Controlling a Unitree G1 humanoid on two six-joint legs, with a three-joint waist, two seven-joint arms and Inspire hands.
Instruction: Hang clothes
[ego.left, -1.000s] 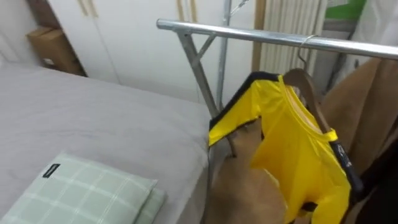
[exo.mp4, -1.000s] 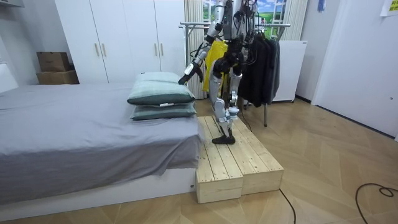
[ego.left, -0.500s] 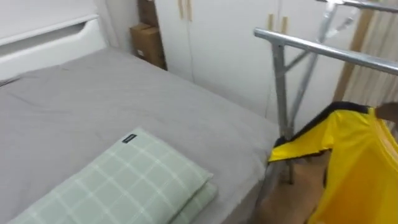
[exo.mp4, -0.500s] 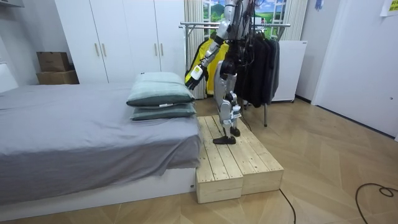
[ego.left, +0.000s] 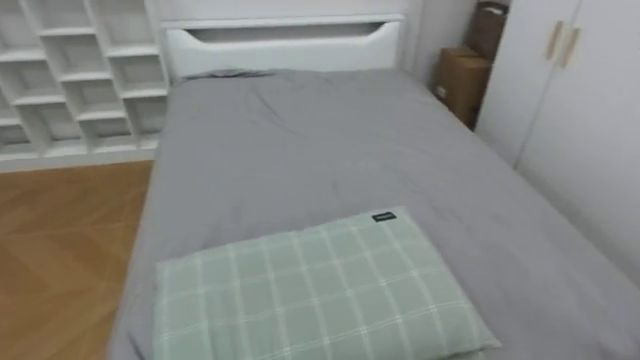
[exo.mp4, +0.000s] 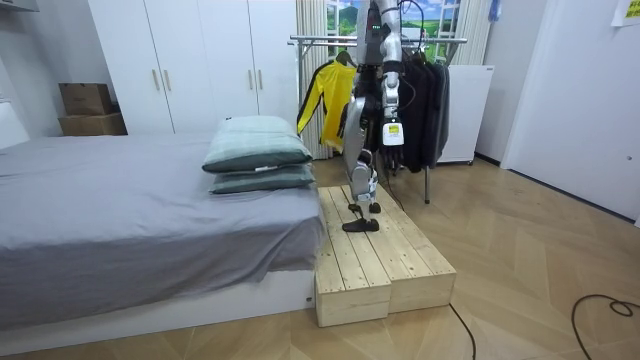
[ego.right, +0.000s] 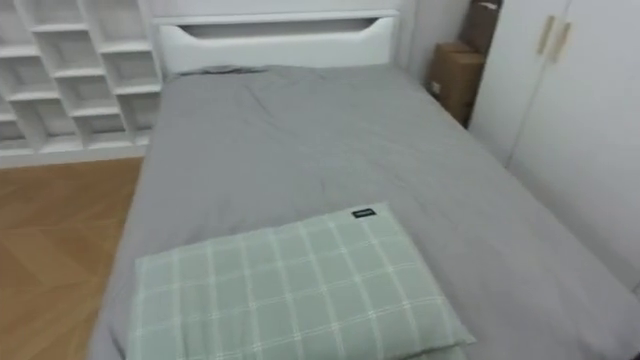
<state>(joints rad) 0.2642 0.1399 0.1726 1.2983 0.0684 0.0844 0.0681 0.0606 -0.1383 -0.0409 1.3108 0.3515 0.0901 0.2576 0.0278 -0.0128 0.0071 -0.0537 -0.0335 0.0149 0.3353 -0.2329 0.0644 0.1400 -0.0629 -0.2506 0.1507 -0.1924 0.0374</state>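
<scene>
Yellow shirt (exo.mp4: 318, 95) hangs on the clothes rail (exo.mp4: 315, 41), let go by the robot, which has turned toward the bed (ego.left: 300, 150); this hanging looks done. Its gaze now runs over checked pillow (ego.left: 310, 290), grey sheet and white headboard (ego.left: 285, 32); whether its lowered hands (exo.mp4: 391, 134) are apart or closed cannot be told.

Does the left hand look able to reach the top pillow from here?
Probably, with a lean: the left hand hangs at the robot's side, and the top pillow lies at the near end of the bed, nothing between.
</scene>
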